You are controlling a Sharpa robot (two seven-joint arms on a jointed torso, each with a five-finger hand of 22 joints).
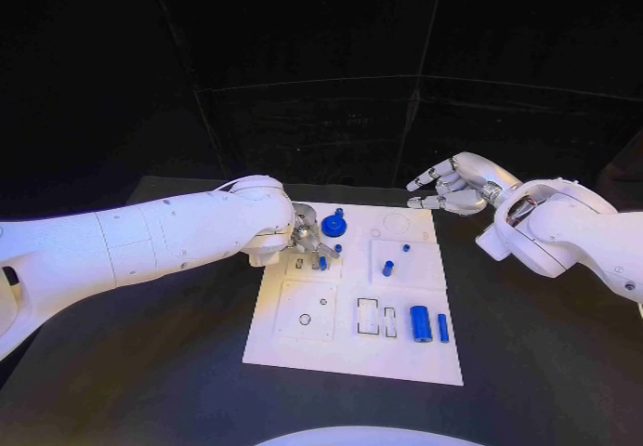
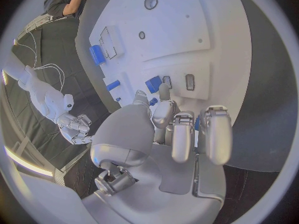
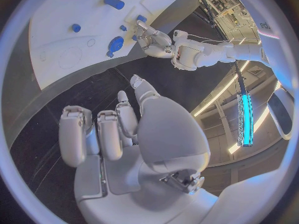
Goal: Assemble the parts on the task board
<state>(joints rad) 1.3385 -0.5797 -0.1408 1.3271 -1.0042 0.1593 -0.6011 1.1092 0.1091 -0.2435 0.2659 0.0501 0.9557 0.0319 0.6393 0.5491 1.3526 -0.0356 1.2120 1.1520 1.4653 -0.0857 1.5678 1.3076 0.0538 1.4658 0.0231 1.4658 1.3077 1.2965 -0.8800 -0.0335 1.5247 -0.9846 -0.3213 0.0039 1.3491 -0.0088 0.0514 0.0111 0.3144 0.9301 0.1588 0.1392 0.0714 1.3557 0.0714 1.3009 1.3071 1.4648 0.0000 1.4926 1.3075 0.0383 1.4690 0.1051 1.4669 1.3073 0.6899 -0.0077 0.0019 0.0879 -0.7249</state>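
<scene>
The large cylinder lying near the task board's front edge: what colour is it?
Blue. The large cylinder shows best in the head view, lying on the white task board.

This looks like a robotics lab or demonstration booth. A black cloth-covered table [image 1: 148, 372] stands before dark panelled walls [image 1: 335, 111], and a flat white task board [image 1: 351, 358] with outlined recesses lies in its middle under strong lighting. Beyond the table's edge the right wrist view shows metal racks of equipment [image 3: 229, 7], long ceiling light strips [image 3: 231, 99] and a glowing turquoise panel [image 3: 243, 119].
</scene>
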